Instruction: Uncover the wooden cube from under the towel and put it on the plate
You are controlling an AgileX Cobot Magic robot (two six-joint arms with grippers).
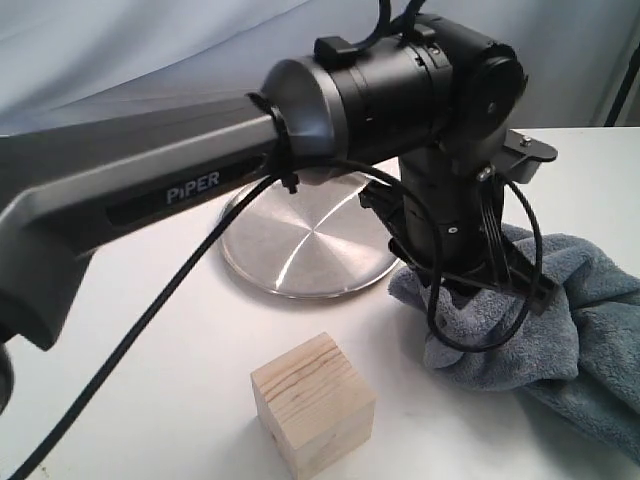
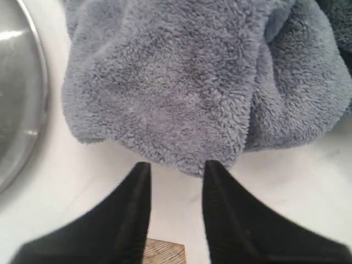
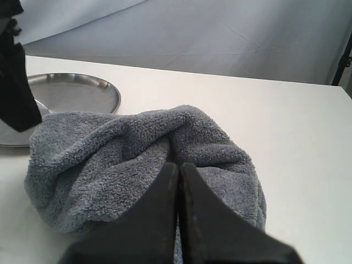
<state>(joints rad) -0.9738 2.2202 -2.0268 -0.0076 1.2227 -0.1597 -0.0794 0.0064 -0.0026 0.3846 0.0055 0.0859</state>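
With the wooden cube (image 1: 313, 400) uncovered at the exterior view's lower centre, the towel (image 1: 520, 320) at right, under the left gripper, could be snagged instead were the left gripper (image 2: 175, 168), jaws apart, lowered here.

The wooden cube (image 1: 313, 405), pale with darker grain lines, sits uncovered and upright at the near centre, apart from the other 2 things. The plate (image 1: 300, 245), round shiny steel, lies flat beyond it. The towel (image 1: 560, 320), fluffy blue-grey, is bunched at the right, its left edge just beside the plate's rim.
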